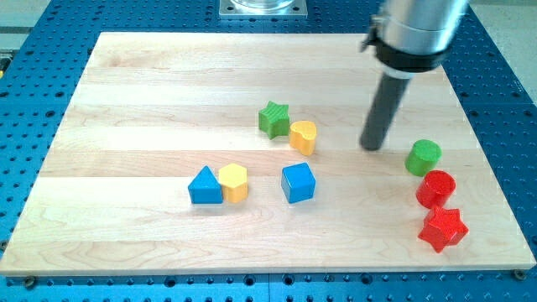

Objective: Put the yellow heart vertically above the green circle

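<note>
While my rod is standing upright over the wooden board (pixel 151 101), my tip (pixel 372 148) is resting on bare wood between the yellow heart (pixel 304 136) and the green circle (pixel 424 157), touching neither. I am carrying no pincer at all, only this plain dark rod, so nothing is being gripped. The yellow heart is lying to the view's left of my tip, pressed against the green star (pixel 273 118), which is sitting just up and to the left of it. The green circle is sitting to the view's right of my tip, slightly lower. Just below it the red circle (pixel 436 188) is lying, and the red star (pixel 443 228) is sitting right under that. Toward the view's bottom left, the blue triangle (pixel 205 185) is touching the yellow hexagon (pixel 234 182), and the blue cube (pixel 298 182) is standing a little apart on their right.
</note>
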Robot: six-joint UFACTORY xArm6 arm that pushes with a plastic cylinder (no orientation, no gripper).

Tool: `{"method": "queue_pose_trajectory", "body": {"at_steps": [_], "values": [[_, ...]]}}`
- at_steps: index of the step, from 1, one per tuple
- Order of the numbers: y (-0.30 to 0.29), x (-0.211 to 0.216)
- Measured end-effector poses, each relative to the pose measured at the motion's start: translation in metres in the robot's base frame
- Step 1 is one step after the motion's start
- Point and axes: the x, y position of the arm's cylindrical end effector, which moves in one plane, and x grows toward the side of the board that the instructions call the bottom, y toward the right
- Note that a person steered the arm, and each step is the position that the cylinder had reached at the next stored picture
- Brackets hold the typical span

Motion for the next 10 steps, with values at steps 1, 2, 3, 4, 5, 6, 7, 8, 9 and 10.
{"method": "queue_pose_trajectory", "body": {"at_steps": [1,2,3,4,5,6,7,8,9,10], "values": [[-0.064,0.03],[-0.102,0.013],[-0.082,-0.025],[-0.055,-0.037],[-0.062,-0.069],[-0.005,-0.068],[0.024,-0.041],[0.022,-0.028],[-0.024,-0.013],[-0.002,-0.002]]}}
